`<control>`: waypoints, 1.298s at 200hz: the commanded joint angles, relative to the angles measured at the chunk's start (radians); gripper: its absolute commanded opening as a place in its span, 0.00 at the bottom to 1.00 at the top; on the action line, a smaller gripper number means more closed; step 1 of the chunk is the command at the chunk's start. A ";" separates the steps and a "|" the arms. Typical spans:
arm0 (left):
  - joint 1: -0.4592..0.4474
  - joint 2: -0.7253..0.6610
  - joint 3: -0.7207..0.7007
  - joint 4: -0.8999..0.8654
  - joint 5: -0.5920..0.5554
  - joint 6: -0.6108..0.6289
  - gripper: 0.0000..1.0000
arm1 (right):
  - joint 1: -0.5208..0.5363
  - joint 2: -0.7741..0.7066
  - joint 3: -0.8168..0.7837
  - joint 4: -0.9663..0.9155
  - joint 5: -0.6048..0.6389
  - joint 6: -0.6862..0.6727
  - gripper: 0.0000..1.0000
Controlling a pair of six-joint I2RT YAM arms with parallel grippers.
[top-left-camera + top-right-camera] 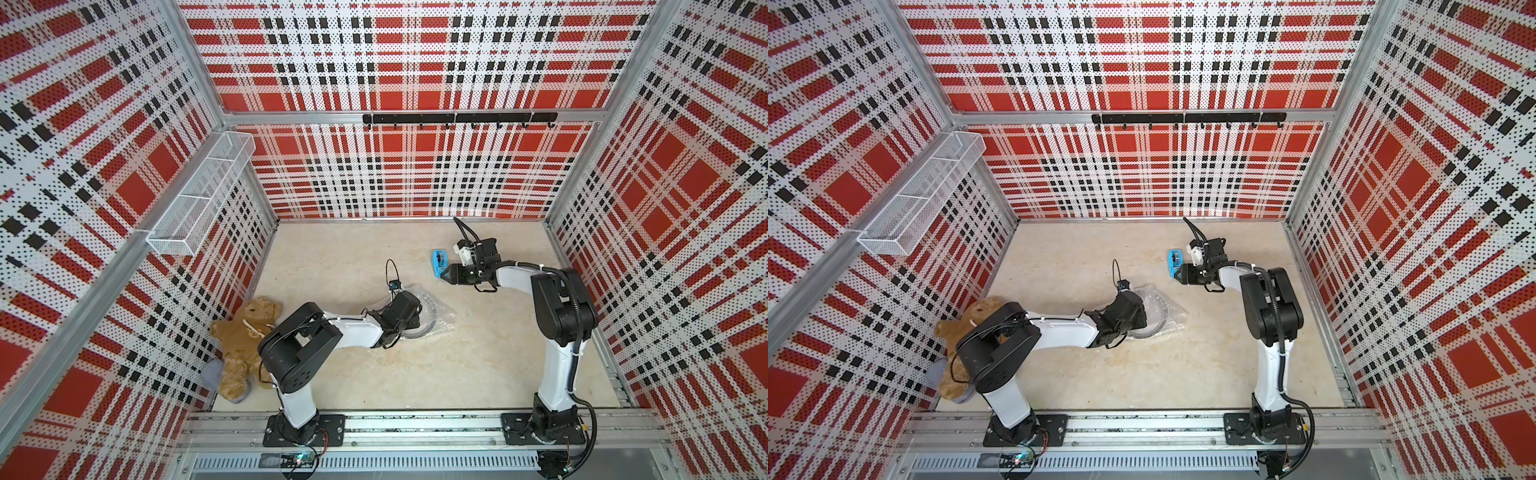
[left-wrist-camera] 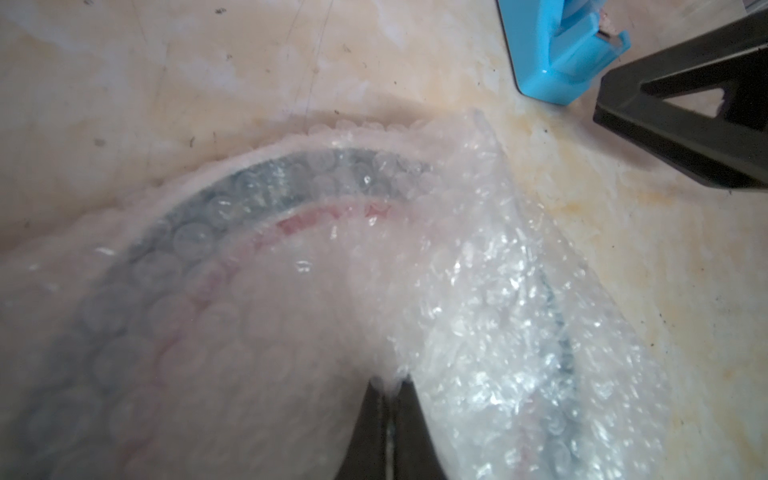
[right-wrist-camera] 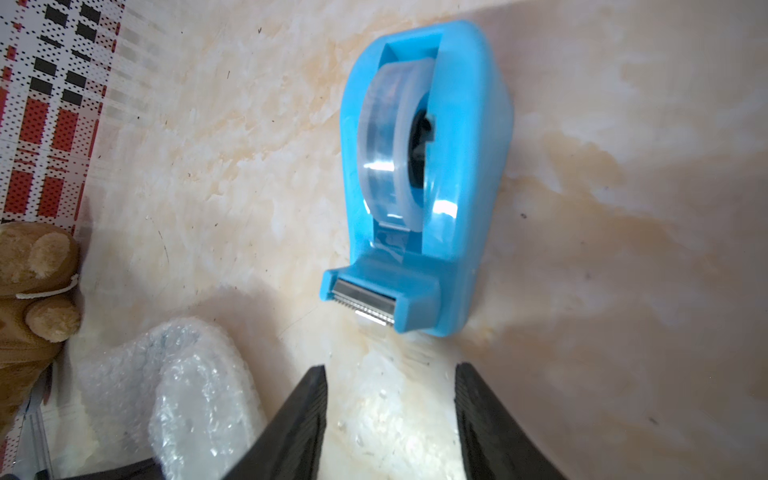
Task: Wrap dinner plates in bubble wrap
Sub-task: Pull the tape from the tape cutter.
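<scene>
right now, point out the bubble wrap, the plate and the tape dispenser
bubble wrap point(image 2: 498, 311): left wrist view, crinkled folded-over part
plate point(image 2: 249, 189): left wrist view, dark rim band seen through the bubble wrap
tape dispenser point(image 3: 461, 166): right wrist view, blue side wall

The dinner plate point(image 2: 266, 183) lay flat near the middle of the tabletop point(image 2: 166, 62). Its dark rim band and red segments showed dimly (blurred by the bubbles) through the bubble wrap point(image 2: 498, 324), a clear sheet folded over it and crumpled thicker along one side.
</scene>
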 commanded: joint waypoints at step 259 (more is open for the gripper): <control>-0.029 0.093 -0.029 -0.243 0.065 0.013 0.00 | -0.006 -0.028 -0.097 0.164 -0.047 -0.008 0.04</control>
